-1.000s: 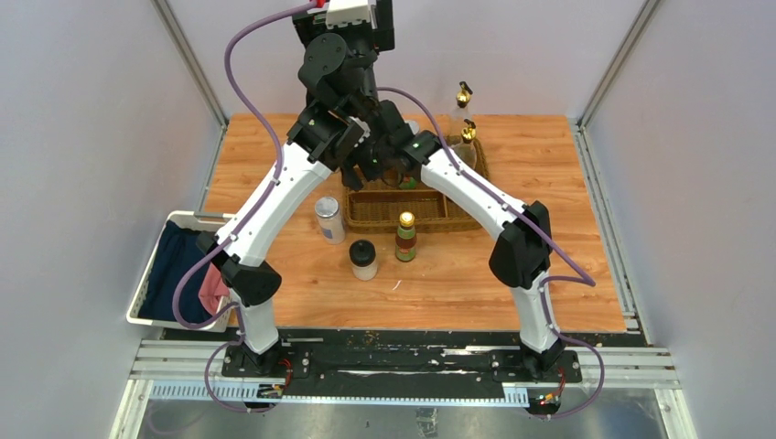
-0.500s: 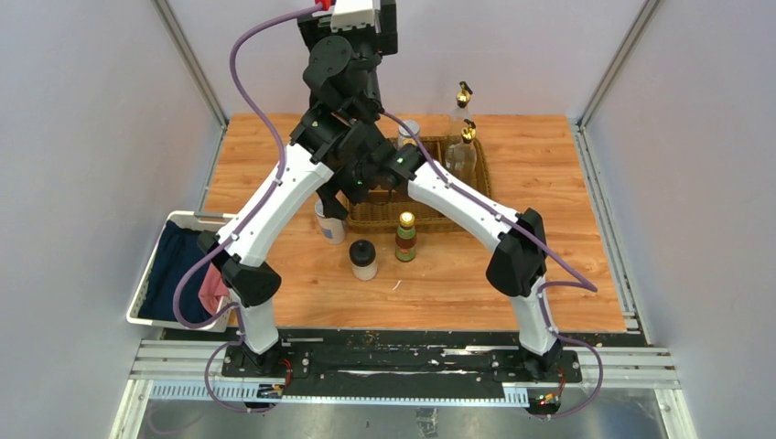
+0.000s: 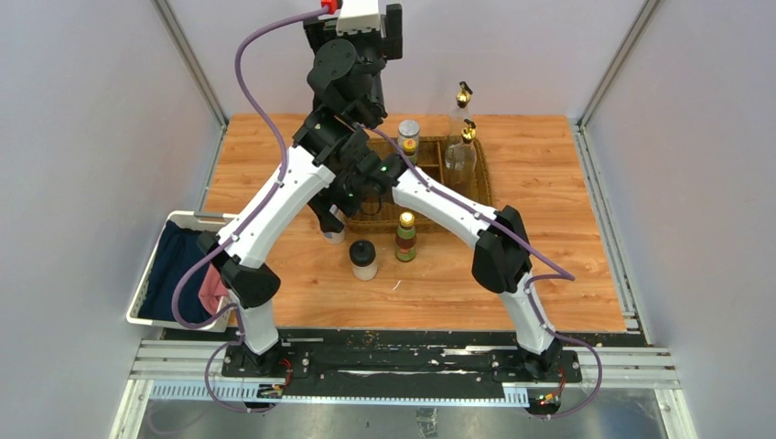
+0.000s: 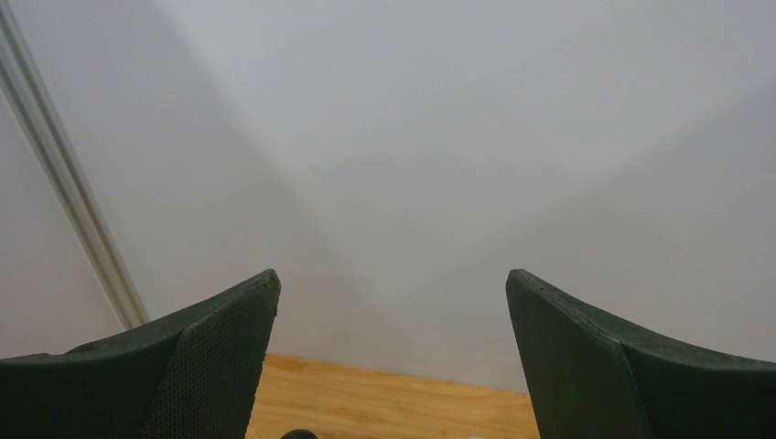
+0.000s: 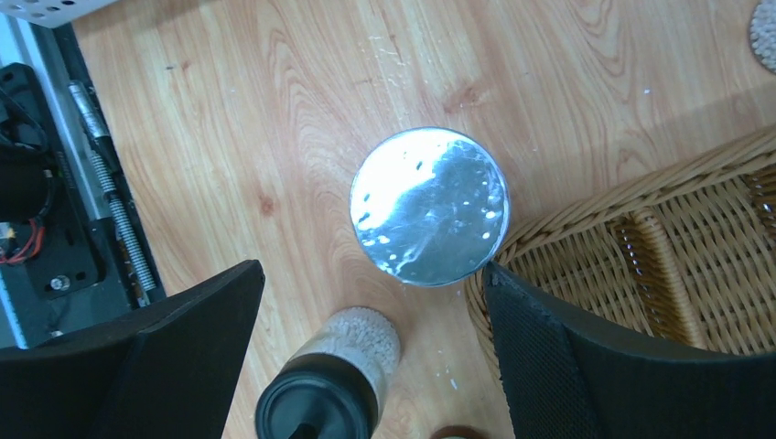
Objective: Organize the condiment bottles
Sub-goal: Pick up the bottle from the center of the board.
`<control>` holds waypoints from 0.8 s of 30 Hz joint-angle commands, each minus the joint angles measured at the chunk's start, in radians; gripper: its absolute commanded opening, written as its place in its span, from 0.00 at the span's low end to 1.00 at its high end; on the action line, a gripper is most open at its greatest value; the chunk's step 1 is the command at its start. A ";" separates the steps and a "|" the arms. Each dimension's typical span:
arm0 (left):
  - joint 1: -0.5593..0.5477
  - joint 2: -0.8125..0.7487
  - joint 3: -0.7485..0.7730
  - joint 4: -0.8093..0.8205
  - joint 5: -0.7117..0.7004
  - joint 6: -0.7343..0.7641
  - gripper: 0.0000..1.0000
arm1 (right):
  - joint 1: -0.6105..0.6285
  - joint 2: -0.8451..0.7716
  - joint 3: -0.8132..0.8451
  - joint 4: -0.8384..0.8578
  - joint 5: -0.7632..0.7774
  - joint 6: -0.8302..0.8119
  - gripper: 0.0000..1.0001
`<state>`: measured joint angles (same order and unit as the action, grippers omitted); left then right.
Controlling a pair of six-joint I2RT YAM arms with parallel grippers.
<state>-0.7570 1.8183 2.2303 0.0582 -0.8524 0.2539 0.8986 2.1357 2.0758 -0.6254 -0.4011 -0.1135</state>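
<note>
Wooden table point(image 3: 567, 229), two cruets point(image 3: 462, 155) point(image 3: 463, 99), two black-lidded jars point(image 3: 363, 259)

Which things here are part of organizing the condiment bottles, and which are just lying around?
Job: table shaker, two black-lidded jars, sauce bottle, tray shaker, far cruet, near cruet.
Lying about: white bin, cloths in it. The wicker tray is probably just the holder.

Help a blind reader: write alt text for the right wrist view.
A silver-lidded shaker stands on the wooden table, seen from above between two open fingers. A wicker tray sits beside it; a black-lidded jar shows at the bottom edge.
</note>
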 commanded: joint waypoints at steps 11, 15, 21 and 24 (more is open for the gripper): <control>-0.019 -0.058 -0.032 0.017 0.035 -0.009 1.00 | 0.011 0.103 0.115 -0.063 -0.002 -0.051 0.96; -0.021 -0.066 -0.041 0.018 0.051 -0.015 1.00 | 0.010 0.120 0.134 -0.066 0.013 -0.064 0.96; -0.021 -0.071 -0.049 0.018 0.055 -0.013 1.00 | 0.005 0.150 0.168 -0.071 0.015 -0.072 0.96; -0.021 -0.075 -0.053 0.019 0.059 -0.015 1.00 | 0.000 0.161 0.182 -0.071 0.009 -0.072 0.97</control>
<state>-0.7700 1.7775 2.1872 0.0582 -0.8036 0.2497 0.8986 2.2585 2.2120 -0.6624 -0.3923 -0.1715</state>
